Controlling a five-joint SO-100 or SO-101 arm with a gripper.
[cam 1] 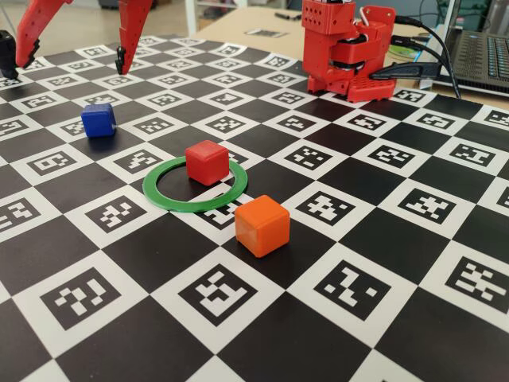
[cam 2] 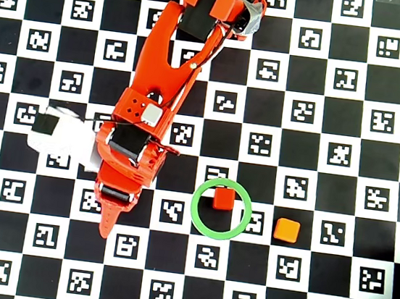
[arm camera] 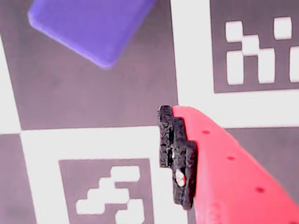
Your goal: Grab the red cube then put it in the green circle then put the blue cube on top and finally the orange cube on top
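Observation:
The red cube point(cam 1: 207, 161) sits inside the green circle point(cam 1: 171, 200), near its far rim; both also show in the overhead view, cube point(cam 2: 224, 198) and ring point(cam 2: 199, 219). The orange cube point(cam 1: 262, 225) stands just outside the ring on the near right, and shows in the overhead view too point(cam 2: 287, 230). The blue cube point(cam 1: 99, 119) rests on the board at the far left. My gripper point(cam 1: 71, 62) hangs above and behind it, jaws wide apart and empty. In the wrist view the blue cube point(arm camera: 88, 28) is at the top left, apart from one black-padded finger point(arm camera: 177, 154). The arm hides it in the overhead view.
The board is a black-and-white checker mat with printed markers point(cam 1: 215, 294). The red arm base point(cam 1: 346, 56) stands at the far right, with cables and a laptop point(cam 1: 477, 48) behind it. In the overhead view the arm point(cam 2: 161, 79) stretches over the left centre of the mat.

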